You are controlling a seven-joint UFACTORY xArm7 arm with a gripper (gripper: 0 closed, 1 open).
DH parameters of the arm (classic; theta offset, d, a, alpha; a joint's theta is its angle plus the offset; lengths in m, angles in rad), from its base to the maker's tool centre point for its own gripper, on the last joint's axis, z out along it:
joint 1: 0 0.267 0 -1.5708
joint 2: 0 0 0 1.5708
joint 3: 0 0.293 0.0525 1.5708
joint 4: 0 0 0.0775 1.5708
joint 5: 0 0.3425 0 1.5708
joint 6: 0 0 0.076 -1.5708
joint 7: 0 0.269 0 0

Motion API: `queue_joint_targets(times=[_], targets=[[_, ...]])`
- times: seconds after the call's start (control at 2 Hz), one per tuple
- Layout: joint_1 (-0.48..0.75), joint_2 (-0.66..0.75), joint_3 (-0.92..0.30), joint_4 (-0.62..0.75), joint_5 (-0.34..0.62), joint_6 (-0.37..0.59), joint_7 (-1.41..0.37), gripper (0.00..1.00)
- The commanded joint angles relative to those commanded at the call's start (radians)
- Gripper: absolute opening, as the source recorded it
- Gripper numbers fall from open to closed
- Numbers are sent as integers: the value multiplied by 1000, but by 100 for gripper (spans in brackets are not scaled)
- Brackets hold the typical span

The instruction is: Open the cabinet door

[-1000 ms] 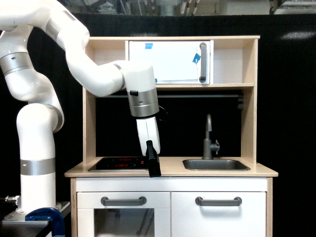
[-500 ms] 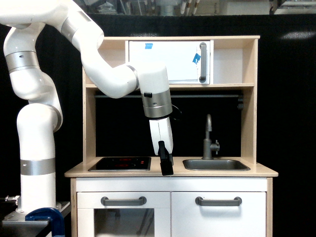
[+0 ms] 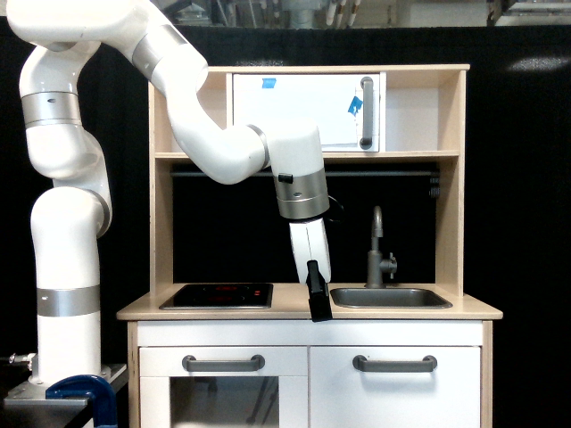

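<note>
While the black gripper (image 3: 319,308) hangs mid-frame over the wooden countertop (image 3: 464,309), jaw state unclear, the flat white cabinet door (image 3: 394,397), grey bar handle, sits shut lower right.

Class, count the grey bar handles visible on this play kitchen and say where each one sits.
3. One vertical handle on the upper white door; one horizontal handle on the windowed oven door; one on the plain cabinet door below the sink.

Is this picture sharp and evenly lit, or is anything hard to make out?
In the exterior view the play kitchen is sharp and brightly lit: the cabinet door and its grey handle read clearly. The black backdrop swallows detail, and the dark gripper is too slim to tell whether it is open or shut.
</note>
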State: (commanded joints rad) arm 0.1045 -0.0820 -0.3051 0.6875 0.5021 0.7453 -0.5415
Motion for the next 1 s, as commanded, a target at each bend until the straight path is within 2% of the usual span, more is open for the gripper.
queue_joint_targets(times=[0.5,1.0], targets=[[-15,172,30,126,160,-15,-151,100],[-43,231,68,208,253,26,-265,100]])
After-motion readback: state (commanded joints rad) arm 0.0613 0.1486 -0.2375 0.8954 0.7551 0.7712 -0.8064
